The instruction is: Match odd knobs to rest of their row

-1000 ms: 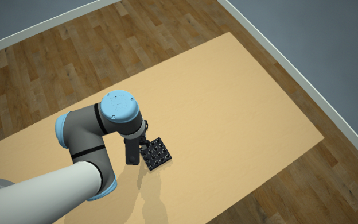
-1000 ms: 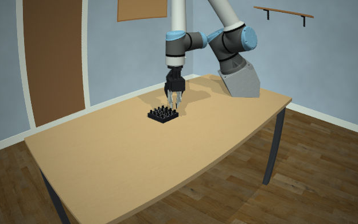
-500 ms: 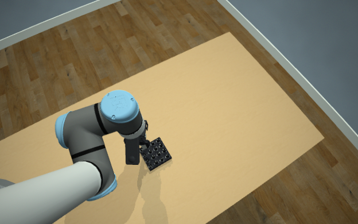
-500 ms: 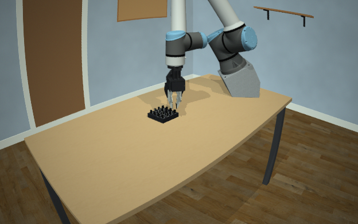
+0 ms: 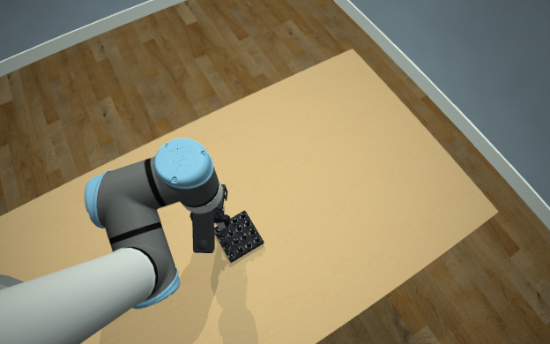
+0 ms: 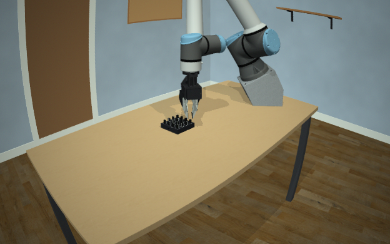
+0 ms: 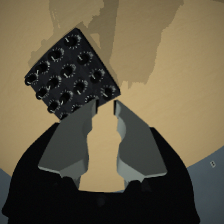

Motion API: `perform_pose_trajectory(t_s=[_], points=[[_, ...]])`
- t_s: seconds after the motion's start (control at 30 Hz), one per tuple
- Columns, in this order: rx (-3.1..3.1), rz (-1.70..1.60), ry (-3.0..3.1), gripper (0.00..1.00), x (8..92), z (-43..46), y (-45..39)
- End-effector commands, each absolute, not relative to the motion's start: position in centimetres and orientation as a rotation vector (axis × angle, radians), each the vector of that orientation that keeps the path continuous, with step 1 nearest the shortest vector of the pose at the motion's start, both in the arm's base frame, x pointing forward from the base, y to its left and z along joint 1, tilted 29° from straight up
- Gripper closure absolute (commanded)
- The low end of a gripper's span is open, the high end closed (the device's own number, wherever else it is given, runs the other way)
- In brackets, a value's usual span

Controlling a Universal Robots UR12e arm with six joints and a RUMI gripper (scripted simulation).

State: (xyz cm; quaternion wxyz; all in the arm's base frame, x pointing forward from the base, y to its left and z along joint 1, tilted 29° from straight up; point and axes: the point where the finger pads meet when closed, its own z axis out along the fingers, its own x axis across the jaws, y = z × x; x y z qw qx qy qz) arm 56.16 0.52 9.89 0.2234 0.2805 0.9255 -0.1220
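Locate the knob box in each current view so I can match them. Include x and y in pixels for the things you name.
Top: the knob box (image 5: 239, 236) (image 6: 177, 126) (image 7: 73, 73) lies just below centre.
Exterior: centre, below the gripper (image 5: 222, 224) (image 6: 190, 117) (image 7: 106, 100).
Wrist: upper left.
Shared landmark: the gripper, beside or above one edge of the box.
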Motion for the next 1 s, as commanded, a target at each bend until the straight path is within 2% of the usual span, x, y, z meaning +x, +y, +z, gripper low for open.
perform_pose_trajectory(t_s=[0.0, 0.97], points=[[0.774, -0.337, 2.557, 0.89, 56.05, 9.75, 0.52], [0.773, -0.336, 2.556, 0.89, 55.75, 9.84, 0.18]])
